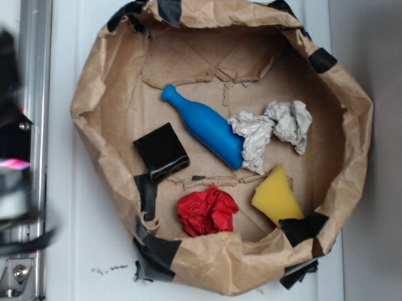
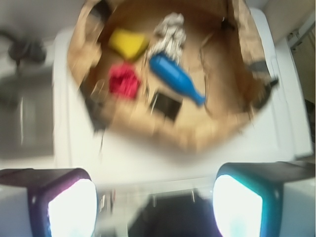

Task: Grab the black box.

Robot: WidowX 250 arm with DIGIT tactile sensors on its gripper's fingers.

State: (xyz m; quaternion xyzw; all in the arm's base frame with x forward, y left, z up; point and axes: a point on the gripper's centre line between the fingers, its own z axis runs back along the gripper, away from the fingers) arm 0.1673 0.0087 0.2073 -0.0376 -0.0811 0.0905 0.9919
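Paper nest (image 1: 95, 96) holding black box (image 1: 161, 151), blue bottle (image 1: 204, 125), end effector (image 2: 155, 205) spread wide

Black box (image 1: 161, 151), small, flat, glossy, roughly square, lies flat and rotated on the brown paper floor just left of the blue bottle (image 1: 204, 126), untouched, blurred in wrist view (image 2: 167, 104).

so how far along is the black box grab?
Nothing looks done yet. The black box lies untouched on the floor of the brown paper basin, beside the blue bottle. In hand: nothing. In the wrist view the gripper is outside the basin's rim with its two fingers apart and nothing between them. Left: move over the box, descend, close on it, lift.
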